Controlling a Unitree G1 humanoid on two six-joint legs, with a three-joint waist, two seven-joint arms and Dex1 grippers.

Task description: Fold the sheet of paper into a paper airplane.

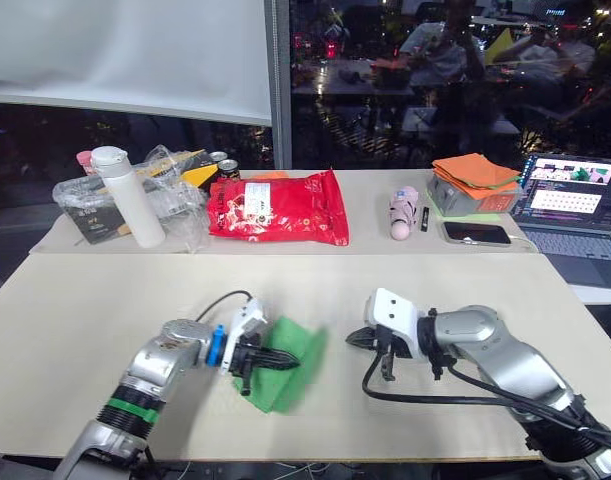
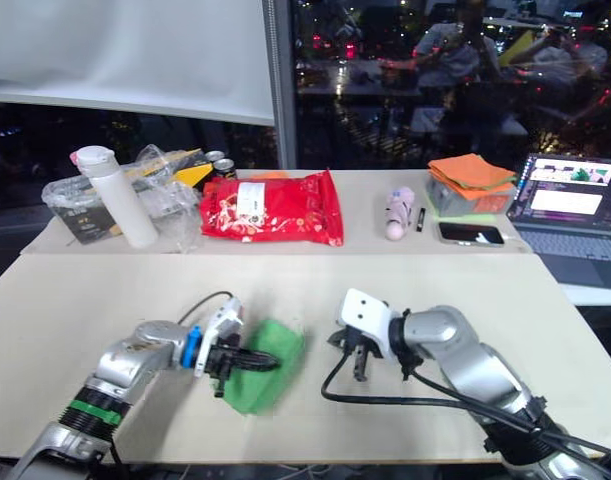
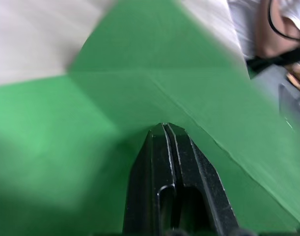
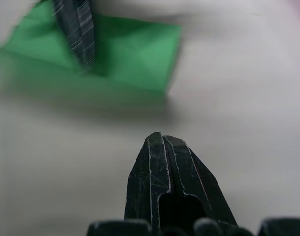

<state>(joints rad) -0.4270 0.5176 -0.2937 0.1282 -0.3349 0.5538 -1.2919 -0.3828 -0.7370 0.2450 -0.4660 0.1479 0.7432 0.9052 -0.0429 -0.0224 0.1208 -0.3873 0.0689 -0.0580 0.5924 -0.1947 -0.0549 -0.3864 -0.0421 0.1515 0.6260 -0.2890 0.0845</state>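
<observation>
Paper (image 1: pixel 293 372): green, partly folded, on tabletop (image 1: pixel 105 300). Left pincer (image 1: pixel 285 361) closed, pressing a crease. Right pincer (image 1: pixel 357 338) closed, empty, nearby. Next: fold another flap.

A pale surface (image 1: pixel 105 300) carries a white bottle (image 1: pixel 128 196) beside a clear plastic bag (image 1: pixel 170 195), a red glossy bag (image 1: pixel 275 208), an orange cloth stack (image 1: pixel 474 172), a phone (image 1: pixel 476 233) and an open laptop (image 1: pixel 572 200).
</observation>
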